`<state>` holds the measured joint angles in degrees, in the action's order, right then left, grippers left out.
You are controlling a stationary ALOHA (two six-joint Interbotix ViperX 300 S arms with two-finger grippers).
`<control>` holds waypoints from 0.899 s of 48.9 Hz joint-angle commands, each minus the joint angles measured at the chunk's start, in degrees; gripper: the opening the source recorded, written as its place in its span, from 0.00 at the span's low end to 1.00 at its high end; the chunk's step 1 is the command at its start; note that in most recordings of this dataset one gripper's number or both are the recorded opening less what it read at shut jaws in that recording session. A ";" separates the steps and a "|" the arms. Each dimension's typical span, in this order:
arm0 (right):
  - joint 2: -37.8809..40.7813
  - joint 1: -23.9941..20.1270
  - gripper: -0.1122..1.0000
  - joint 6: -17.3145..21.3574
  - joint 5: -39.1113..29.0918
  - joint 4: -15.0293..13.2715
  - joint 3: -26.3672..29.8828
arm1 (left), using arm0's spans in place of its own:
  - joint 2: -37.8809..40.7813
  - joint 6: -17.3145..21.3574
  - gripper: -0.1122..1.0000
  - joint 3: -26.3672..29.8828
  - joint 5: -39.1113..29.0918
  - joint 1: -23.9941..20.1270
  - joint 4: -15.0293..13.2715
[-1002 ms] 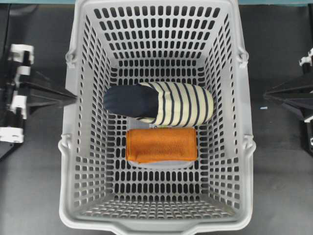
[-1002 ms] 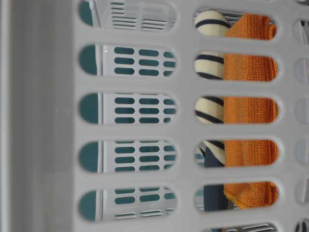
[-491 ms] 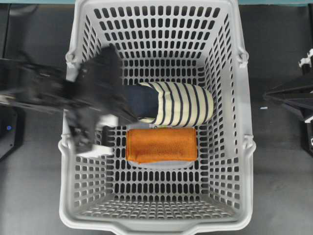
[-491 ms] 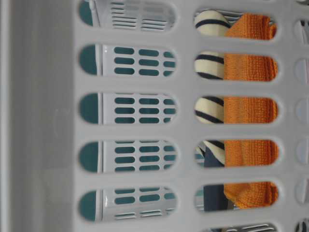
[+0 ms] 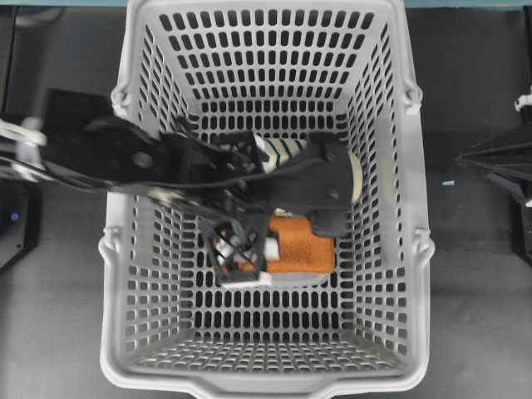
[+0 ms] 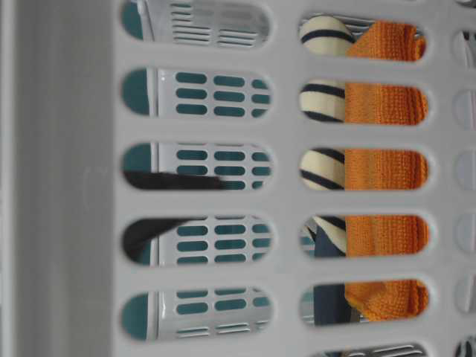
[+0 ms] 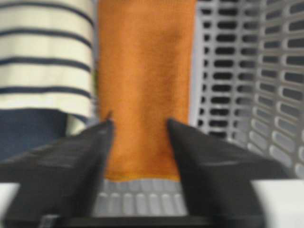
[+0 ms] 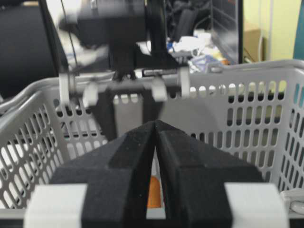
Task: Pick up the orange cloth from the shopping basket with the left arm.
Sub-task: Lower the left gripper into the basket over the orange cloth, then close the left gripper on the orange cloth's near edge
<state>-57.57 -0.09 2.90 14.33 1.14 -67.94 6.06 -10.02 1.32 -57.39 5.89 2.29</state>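
Since a second ago our black left arm [image 5: 125, 158] swung into the light-grey slotted plastic shopping basket [image 5: 399, 208]; its gripper [image 7: 137, 130], jaws apart and empty, straddles the burnt-orange terry cloth [image 7: 145, 71] beside the striped slipper [image 7: 45, 52], so we should descend squarely before closing.

No readable text, labels, brand marks, numbers or signs anywhere: none on the light-grey slotted plastic shopping basket [image 5: 125, 274], none on the burnt-orange terry cloth [image 5: 303, 248] inside that basket, none on the navy-and-cream striped slipper [image 7: 45, 52] beside the cloth.
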 commanded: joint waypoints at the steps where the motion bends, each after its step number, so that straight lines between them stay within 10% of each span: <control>1: -0.26 -0.09 0.10 0.09 0.09 0.18 0.35 | 1.41 -1.41 0.60 2.55 -1.76 1.05 0.18; 10: -0.62 -0.09 0.10 0.09 -0.18 0.18 0.35 | 5.01 -3.43 0.91 2.55 -1.67 2.02 0.18; 44: -0.62 -0.09 0.10 0.18 -0.18 0.26 -0.35 | 8.35 0.70 0.91 0.00 5.45 0.26 0.35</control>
<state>-58.45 -0.09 2.99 13.80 1.14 -68.73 14.77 -9.49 1.23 -53.35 6.15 2.37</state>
